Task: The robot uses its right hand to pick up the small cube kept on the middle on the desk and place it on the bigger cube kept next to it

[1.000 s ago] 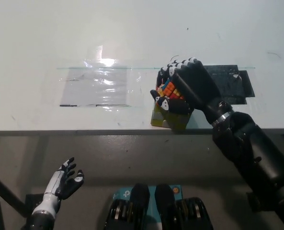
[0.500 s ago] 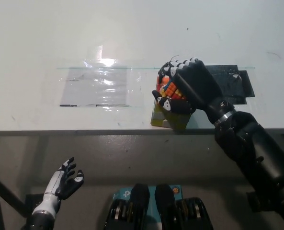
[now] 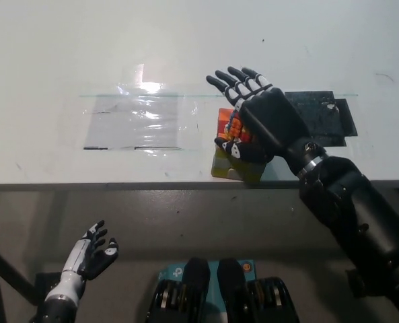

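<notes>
Now small cube [image 3: 230,124] square atop bigger cube [image 3: 227,166], no long axis, right hand [image 3: 256,121] fingers wide, left hand [image 3: 91,256] low.

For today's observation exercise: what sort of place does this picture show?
Probably a robot test bench or lab: a plain white desk with taped clear plastic sheet and black mat, where the right hand stacks puzzle cubes.

Small multicoloured puzzle cube [image 3: 230,124] sits on bigger yellow-green cube [image 3: 227,166] at white desk [image 3: 64,54] front edge; clear plastic sheet [image 3: 142,121] lies left of them.
</notes>
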